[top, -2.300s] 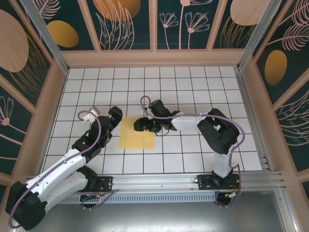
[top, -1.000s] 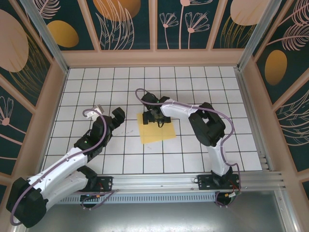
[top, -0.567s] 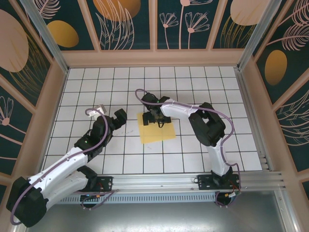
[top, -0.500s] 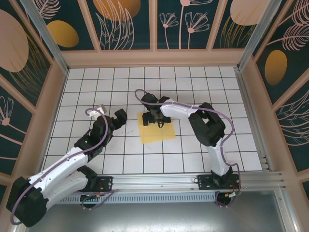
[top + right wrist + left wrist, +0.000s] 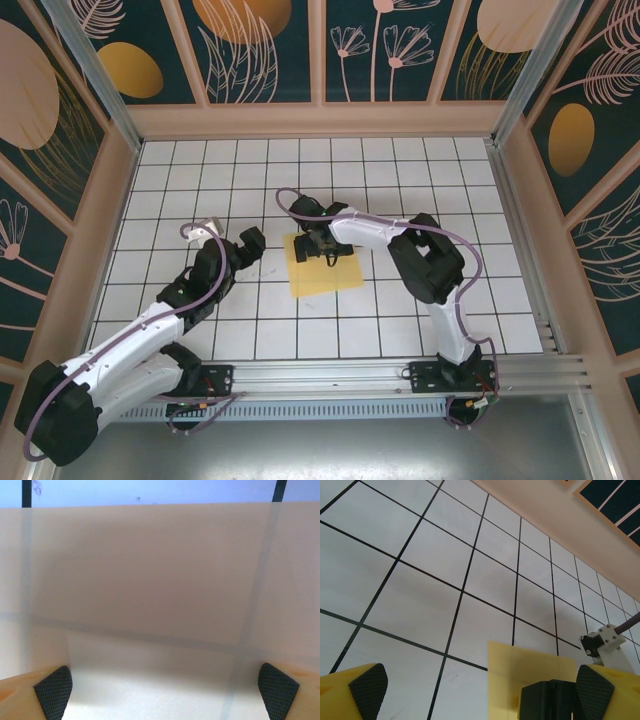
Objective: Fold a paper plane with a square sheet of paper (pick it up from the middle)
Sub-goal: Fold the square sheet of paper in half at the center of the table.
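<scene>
The square sheet of paper (image 5: 328, 270) lies flat on the white grid table, pale yellow and slightly turned. My right gripper (image 5: 320, 245) is down over the sheet's far edge, open. In the right wrist view the paper (image 5: 160, 580) spreads wide and close beneath the right gripper (image 5: 165, 690), with grid lines showing through it. My left gripper (image 5: 242, 250) hovers open about one tile left of the sheet. In the left wrist view the left gripper (image 5: 481, 690) faces the paper's corner (image 5: 520, 665), with the right gripper's black body (image 5: 550, 700) on the sheet.
The grid table (image 5: 400, 170) is walled by a tan rim (image 5: 320, 120) at the back and sides. A metal rail (image 5: 380, 372) with both arm bases runs along the near edge. A purple cable (image 5: 290, 200) loops off the right wrist.
Over two seconds the sheet went right and a little farther away with the right gripper on it, turning slightly. In the last second the left gripper crept right toward it.
</scene>
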Robot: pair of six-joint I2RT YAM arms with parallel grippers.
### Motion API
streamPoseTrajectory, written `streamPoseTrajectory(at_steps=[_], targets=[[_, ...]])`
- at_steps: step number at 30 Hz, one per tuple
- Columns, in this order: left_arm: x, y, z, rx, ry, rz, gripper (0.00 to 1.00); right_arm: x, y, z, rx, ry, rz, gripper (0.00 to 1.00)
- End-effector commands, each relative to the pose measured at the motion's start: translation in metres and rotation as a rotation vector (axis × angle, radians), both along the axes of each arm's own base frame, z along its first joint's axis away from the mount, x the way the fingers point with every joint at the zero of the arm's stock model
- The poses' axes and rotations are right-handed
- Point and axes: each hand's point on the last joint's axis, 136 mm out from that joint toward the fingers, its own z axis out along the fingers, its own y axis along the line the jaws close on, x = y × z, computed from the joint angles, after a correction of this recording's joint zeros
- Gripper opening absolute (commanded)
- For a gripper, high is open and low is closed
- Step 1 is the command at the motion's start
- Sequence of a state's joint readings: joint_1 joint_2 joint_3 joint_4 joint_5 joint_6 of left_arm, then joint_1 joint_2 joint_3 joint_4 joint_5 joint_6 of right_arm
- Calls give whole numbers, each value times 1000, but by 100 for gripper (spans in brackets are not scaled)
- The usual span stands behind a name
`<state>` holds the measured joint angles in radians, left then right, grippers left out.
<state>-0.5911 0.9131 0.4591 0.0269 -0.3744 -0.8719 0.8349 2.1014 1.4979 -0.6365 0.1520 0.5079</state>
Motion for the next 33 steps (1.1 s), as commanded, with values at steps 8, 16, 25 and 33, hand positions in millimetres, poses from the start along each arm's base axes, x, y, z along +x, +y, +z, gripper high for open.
streamPoseTrajectory(at_steps=[8, 16, 25, 33], targets=[[4, -2, 7, -24, -14, 10, 99, -32, -17, -46, -105, 127, -2, 93], [3, -1, 6, -21, -2, 14, 99, -18, 0, -15, 5, 77, 3, 78], [6, -3, 5, -29, 15, 20, 99, -4, 14, 32, 162, 15, -10, 37], [6, -5, 3, -34, 37, 19, 99, 3, 43, 109, 624, 26, 21, 30]])
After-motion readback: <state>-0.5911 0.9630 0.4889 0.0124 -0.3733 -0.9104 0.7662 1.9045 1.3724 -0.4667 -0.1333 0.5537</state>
